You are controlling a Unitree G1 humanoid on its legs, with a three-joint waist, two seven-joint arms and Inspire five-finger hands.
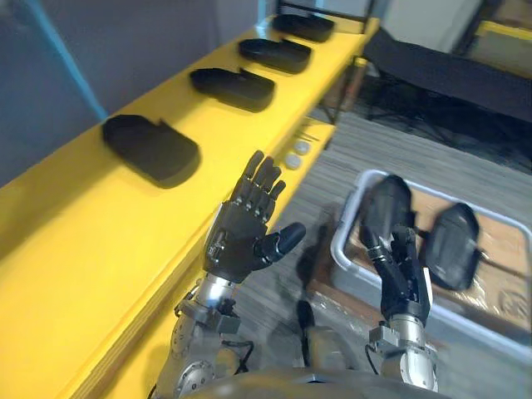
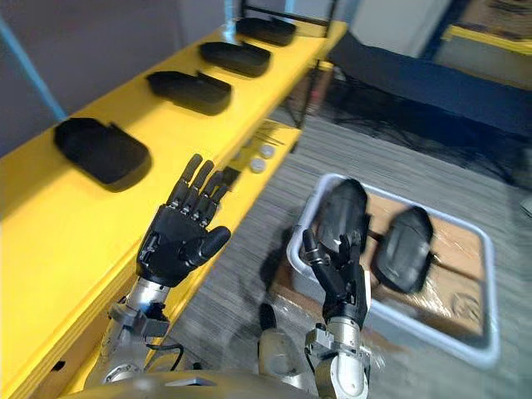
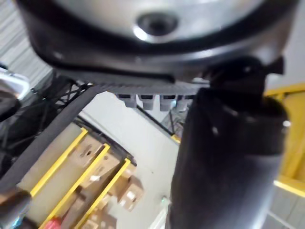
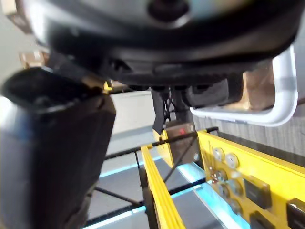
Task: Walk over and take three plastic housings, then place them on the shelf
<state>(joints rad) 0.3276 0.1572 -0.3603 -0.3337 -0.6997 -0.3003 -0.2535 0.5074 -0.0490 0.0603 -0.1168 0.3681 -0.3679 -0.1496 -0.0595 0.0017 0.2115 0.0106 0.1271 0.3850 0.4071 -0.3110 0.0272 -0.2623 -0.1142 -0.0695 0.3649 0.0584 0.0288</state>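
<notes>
Two black plastic housings lie side by side in a grey bin (image 2: 488, 283) on the floor. The nearer housing (image 1: 386, 204) sits right at the tips of the right hand's fingers (image 1: 405, 245). The other housing (image 1: 453, 245) lies just beyond those fingers, on their outer side. The right hand (image 1: 403, 278) reaches over the bin's near rim with its fingers nearly straight and released, grasping nothing. Whether the fingertips actually touch the nearer housing cannot be told.

Four more housings lie in a row on the yellow shelf (image 1: 83, 241), well apart from the right fingers and on the far side of the left hand. The closest of them (image 1: 150, 148) lies just past the left fingers (image 1: 262, 179). The second (image 1: 233, 87), third (image 1: 276, 54) and fourth (image 1: 303, 27) run away along the shelf top, spaced apart. The left hand (image 1: 237, 233) is raised beside the shelf's front edge, its fingers spread and straight with the thumb standing out, and it is empty.

Ahead of the left fingertips, two small white discs (image 1: 295, 154) rest on a lower ledge of the shelf. Brown cardboard (image 1: 499, 278) shows in the bin's bottom, beyond the right fingers. Grey striped carpet (image 1: 391, 141) covers the floor between the shelf and the bin.
</notes>
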